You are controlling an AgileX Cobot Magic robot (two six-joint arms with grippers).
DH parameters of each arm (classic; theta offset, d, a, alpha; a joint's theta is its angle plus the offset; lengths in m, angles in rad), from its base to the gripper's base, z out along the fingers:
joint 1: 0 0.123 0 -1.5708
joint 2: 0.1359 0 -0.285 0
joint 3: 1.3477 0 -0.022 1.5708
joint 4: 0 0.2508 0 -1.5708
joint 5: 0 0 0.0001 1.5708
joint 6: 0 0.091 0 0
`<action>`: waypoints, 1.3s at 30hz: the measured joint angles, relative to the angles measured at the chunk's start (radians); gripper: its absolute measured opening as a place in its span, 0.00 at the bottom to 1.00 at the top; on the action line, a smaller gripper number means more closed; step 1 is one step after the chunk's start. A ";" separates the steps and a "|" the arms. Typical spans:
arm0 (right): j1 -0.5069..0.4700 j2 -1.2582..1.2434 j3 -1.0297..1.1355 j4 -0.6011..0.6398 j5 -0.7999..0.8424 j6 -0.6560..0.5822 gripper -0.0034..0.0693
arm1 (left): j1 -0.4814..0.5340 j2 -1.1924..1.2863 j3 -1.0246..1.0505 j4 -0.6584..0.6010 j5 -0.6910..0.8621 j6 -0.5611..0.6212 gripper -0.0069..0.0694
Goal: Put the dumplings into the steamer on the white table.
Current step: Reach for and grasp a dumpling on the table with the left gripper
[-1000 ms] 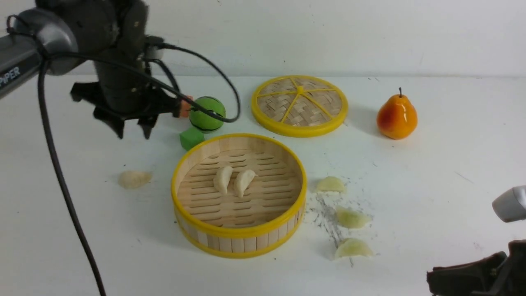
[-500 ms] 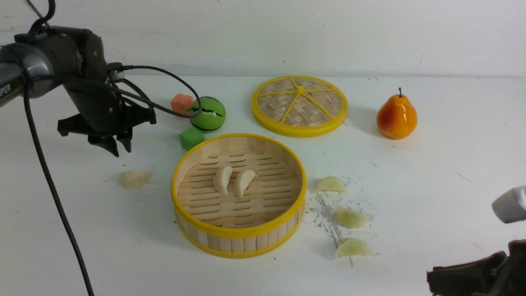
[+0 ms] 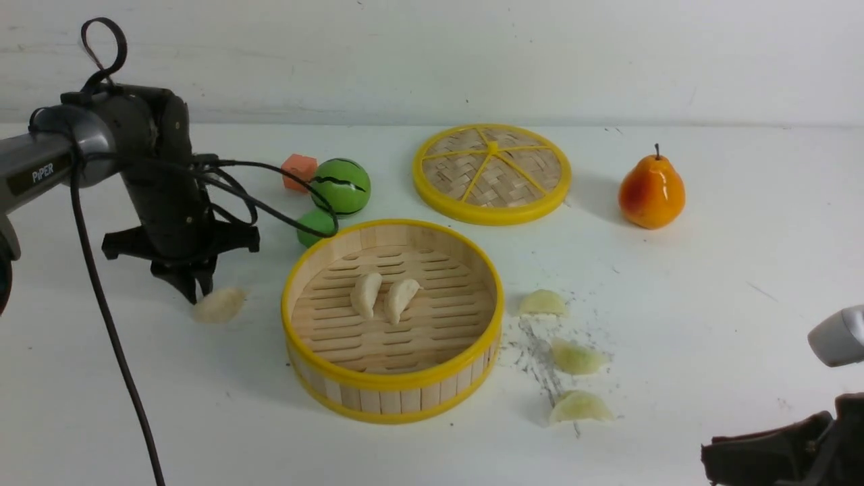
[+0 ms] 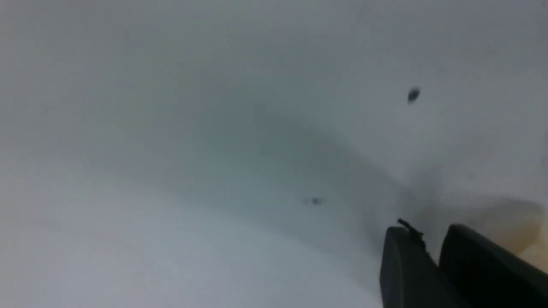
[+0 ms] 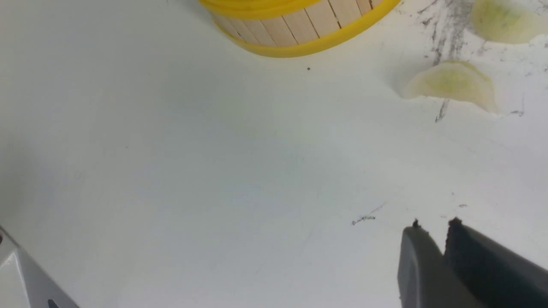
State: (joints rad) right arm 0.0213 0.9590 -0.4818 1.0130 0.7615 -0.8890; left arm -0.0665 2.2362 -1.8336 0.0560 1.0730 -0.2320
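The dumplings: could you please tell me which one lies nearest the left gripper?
The cream-white dumpling alone left of the steamer; the left gripper is right beside it. The others lie inside the steamer or on its right side.

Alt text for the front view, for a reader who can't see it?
The left gripper points down at the white table, tips beside a cream dumpling left of the steamer, which holds two more dumplings. Three greenish dumplings lie right of the steamer; a woven lid, pear and green ball sit behind.
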 joint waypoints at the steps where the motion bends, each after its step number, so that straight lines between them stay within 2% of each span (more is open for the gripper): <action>1: 0.000 0.000 0.000 0.000 0.000 0.000 0.18 | 0.000 0.000 0.000 -0.013 0.050 0.010 0.25; 6: 0.000 0.000 0.000 0.000 0.000 0.001 0.18 | 0.000 -0.010 0.000 -0.034 0.132 0.037 0.23; 12: 0.000 0.000 0.000 0.000 0.000 0.000 0.18 | 0.000 -0.120 0.000 -0.088 0.127 0.050 0.25; 16: 0.000 0.000 0.000 0.000 0.000 0.000 0.18 | 0.000 -0.149 -0.001 -0.152 0.127 0.105 0.35; 21: 0.000 0.000 0.000 0.000 0.000 -0.001 0.18 | 0.000 -0.095 -0.001 -0.142 0.132 0.109 0.56; 24: 0.000 0.000 0.000 0.000 0.000 -0.001 0.18 | 0.000 -0.054 -0.001 -0.135 0.134 0.103 0.60; 28: 0.000 0.000 0.000 0.000 0.000 -0.001 0.18 | 0.000 -0.017 -0.001 -0.134 0.128 0.115 0.55; 33: 0.000 0.000 0.000 0.000 0.000 -0.001 0.18 | 0.000 -0.001 -0.001 -0.141 0.126 0.129 0.36; 39: 0.000 0.000 0.000 -0.002 0.000 -0.001 0.18 | 0.000 -0.013 -0.001 -0.149 0.125 0.129 0.36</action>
State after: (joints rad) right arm 0.0213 0.9590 -0.4818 1.0111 0.7611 -0.8898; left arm -0.0665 2.2230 -1.8345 -0.0928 1.1976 -0.1026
